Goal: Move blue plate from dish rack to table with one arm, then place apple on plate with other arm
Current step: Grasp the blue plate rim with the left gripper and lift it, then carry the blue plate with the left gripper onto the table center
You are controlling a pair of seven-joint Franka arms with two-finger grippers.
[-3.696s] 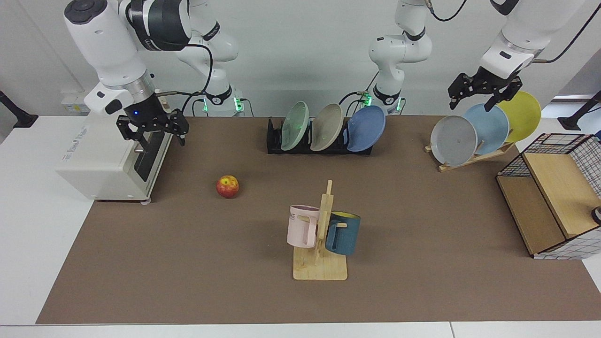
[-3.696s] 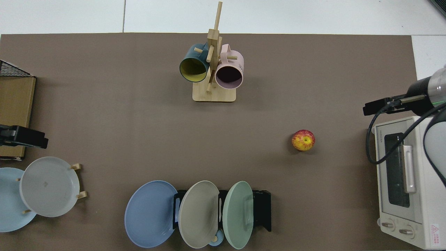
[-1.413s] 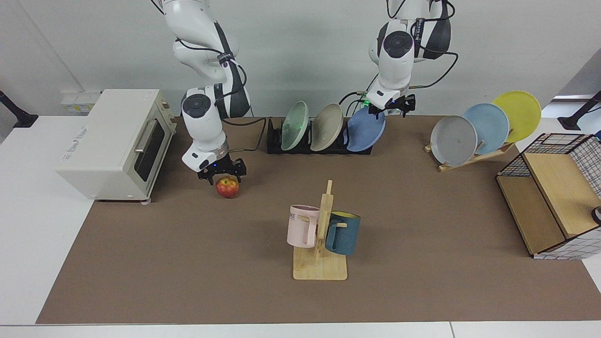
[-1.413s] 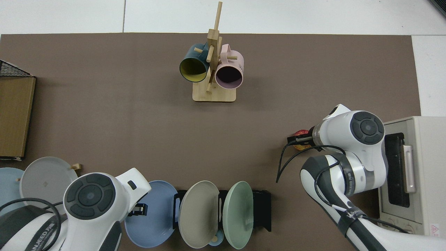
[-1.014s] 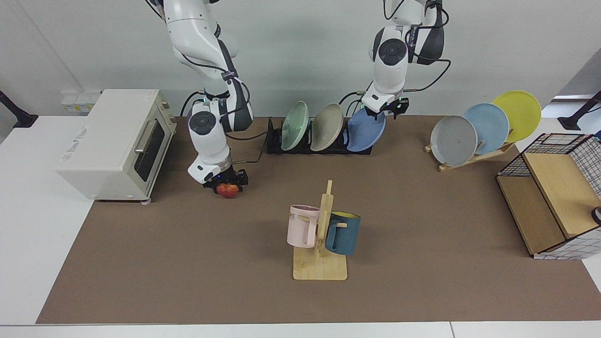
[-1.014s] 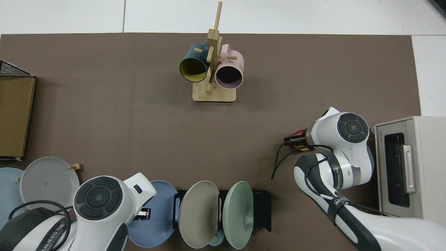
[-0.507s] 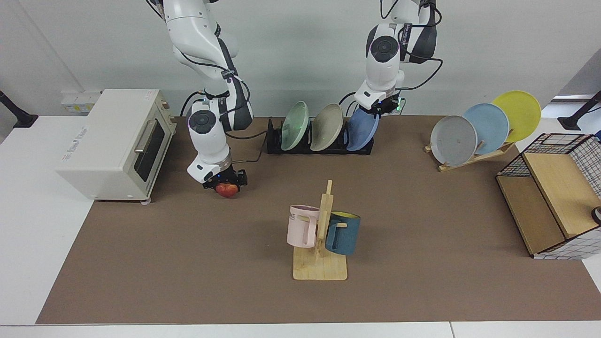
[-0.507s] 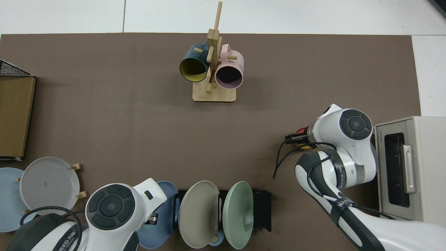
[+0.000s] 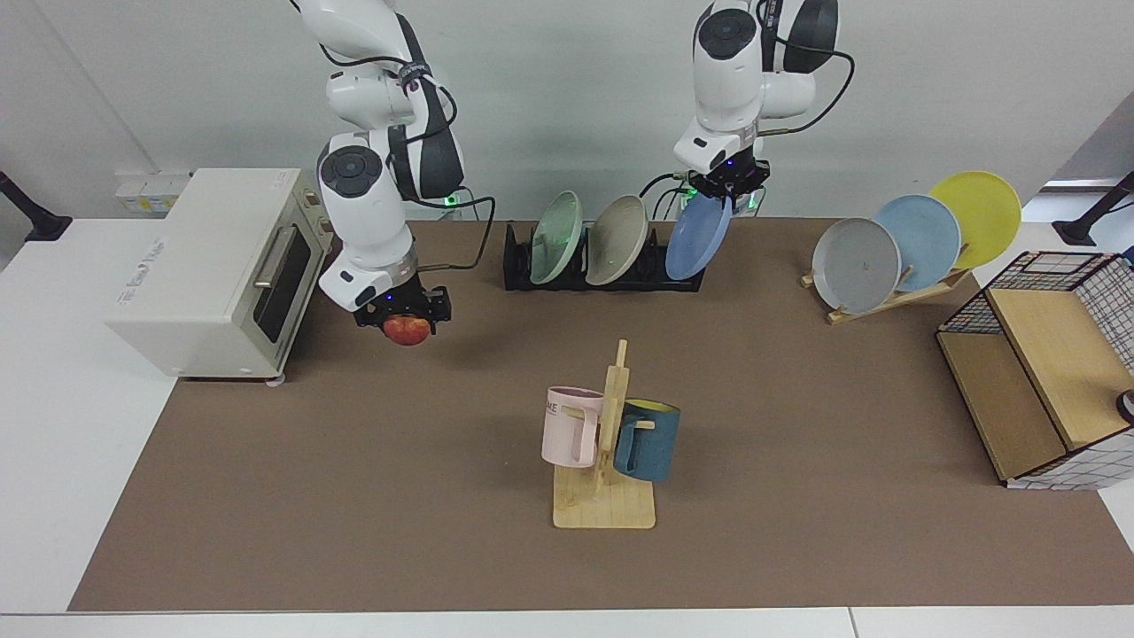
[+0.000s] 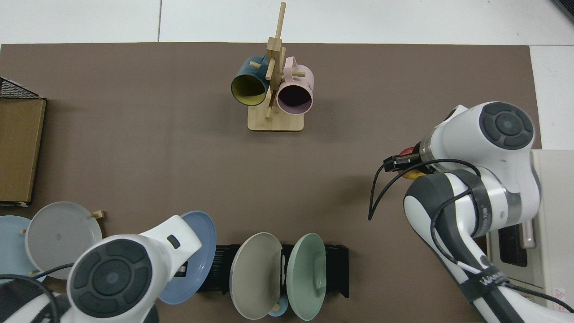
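Left-centre of facing view: we see right gripper [image 9: 406, 312] clamped on the apple [image 9: 407, 330], lifted off the table [image 9: 354, 496], prob waiting for a plate. Upper centre: left gripper [image 9: 728, 188] pinches the blue plate [image 9: 698, 237] by top rim, edge-on, clear of the dish rack [image 9: 602, 275].

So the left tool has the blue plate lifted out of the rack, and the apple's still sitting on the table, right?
Not quite. The left tool does hold the blue plate clear of the dish rack, but the facing view shows the apple lifted off the table in the right tool.
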